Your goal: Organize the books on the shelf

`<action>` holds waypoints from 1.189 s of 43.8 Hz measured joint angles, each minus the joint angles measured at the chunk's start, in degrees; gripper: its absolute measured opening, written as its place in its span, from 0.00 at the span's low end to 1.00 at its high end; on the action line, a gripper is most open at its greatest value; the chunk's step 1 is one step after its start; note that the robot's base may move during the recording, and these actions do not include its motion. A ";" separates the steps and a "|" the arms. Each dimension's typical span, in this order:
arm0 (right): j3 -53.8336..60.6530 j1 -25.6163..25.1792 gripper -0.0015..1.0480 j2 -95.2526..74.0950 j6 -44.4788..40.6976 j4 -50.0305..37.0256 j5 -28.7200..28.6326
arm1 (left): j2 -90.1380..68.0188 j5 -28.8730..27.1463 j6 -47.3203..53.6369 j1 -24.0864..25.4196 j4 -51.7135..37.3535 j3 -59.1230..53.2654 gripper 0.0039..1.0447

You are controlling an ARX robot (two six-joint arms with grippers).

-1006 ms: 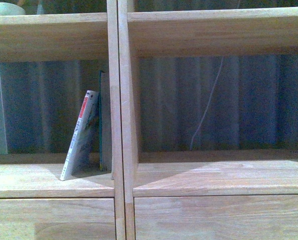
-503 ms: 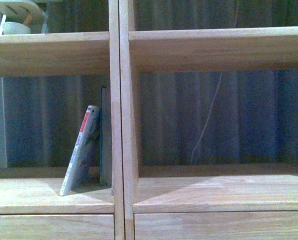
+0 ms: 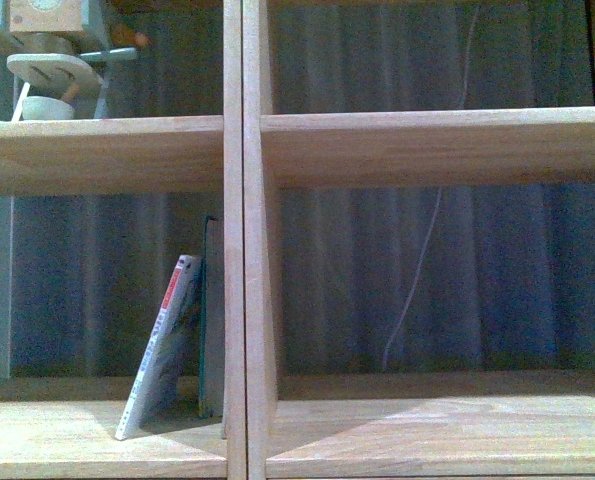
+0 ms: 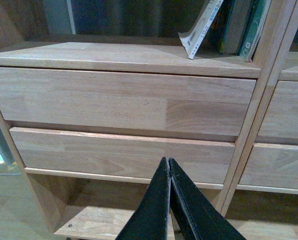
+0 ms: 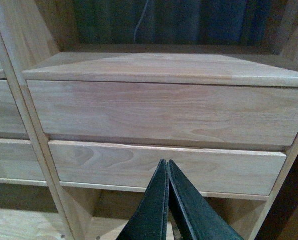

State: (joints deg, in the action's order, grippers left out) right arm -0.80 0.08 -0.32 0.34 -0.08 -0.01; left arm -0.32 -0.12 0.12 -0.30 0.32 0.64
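The light-wood shelf [image 3: 245, 250] fills the front view. In its left compartment a thin white paperback [image 3: 161, 345] with a red-marked spine leans to the right against a dark teal book [image 3: 210, 315] that stands upright by the central divider. The left wrist view shows the same white paperback [image 4: 201, 27] and teal book [image 4: 253, 27] above two drawer fronts [image 4: 123, 102]. My left gripper [image 4: 169, 161] is shut and empty, low in front of the drawers. My right gripper [image 5: 167, 162] is shut and empty, before the right column's drawers [image 5: 164, 112]. Neither arm appears in the front view.
A wooden toy with a round face [image 3: 52, 50] stands on the upper left shelf board. A thin white cable [image 3: 417, 260] hangs behind the open right compartment. A dark curtain shows through the open back. Lower compartments [image 4: 103, 220] open below the drawers.
The front view has shifted upward: shelf boards and books sit lower in the picture, the drawer fronts have left it, and more of the toy on the upper left board has come into view.
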 joint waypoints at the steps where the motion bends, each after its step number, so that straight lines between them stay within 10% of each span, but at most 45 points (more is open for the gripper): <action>1: 0.00 0.00 0.03 0.00 0.00 0.00 0.00 | 0.00 0.00 0.00 0.00 0.00 0.00 0.02; 16: 0.00 0.00 0.41 0.00 -0.07 0.00 0.00 | 0.00 0.00 -0.02 0.00 0.00 0.00 0.40; 28: 0.00 0.00 0.91 0.00 -0.07 0.00 0.00 | 0.00 0.00 0.02 0.00 0.00 0.00 0.95; 52: 0.00 0.00 0.93 0.00 -0.09 0.00 0.00 | 0.00 0.00 0.00 0.00 0.00 0.00 0.93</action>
State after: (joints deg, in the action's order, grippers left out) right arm -0.80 0.08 -0.32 0.25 -0.08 -0.01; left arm -0.32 -0.12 0.12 -0.30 0.32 0.64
